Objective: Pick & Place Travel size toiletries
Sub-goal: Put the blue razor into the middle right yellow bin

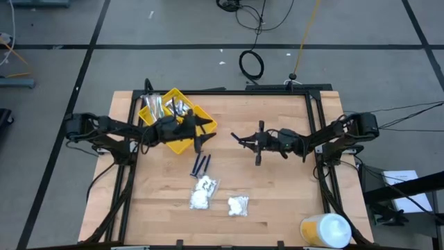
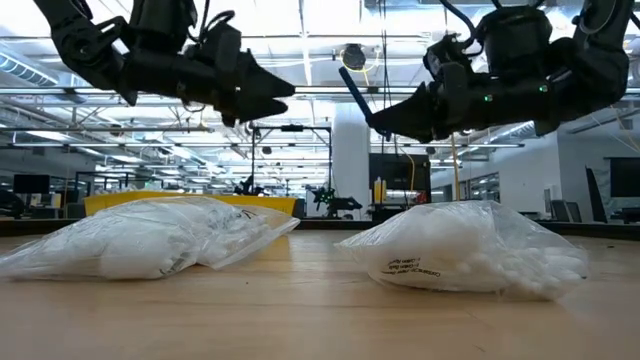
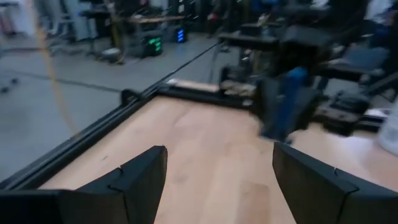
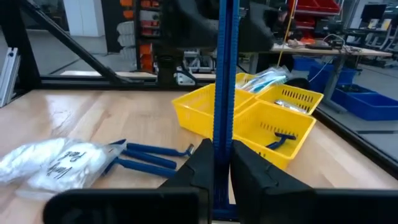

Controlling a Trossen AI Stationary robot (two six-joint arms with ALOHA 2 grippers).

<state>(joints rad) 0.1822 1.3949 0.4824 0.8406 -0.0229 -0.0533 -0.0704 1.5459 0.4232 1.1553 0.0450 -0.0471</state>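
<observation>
Our left gripper hangs spread and empty beside the yellow tray. To its right, our right gripper pinches a blue stick upright, tray lying leftward.

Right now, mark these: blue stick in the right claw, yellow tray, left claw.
blue stick (image 4: 224, 74), right wrist view, mid shaft above the fingers
yellow tray (image 4: 264, 118), right wrist view, near compartment's wall
left claw (image 3: 217, 180), left wrist view, midway between open fingertips

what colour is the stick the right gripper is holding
Dark blue stick, pinched upright; clearest in the right wrist view.
</observation>
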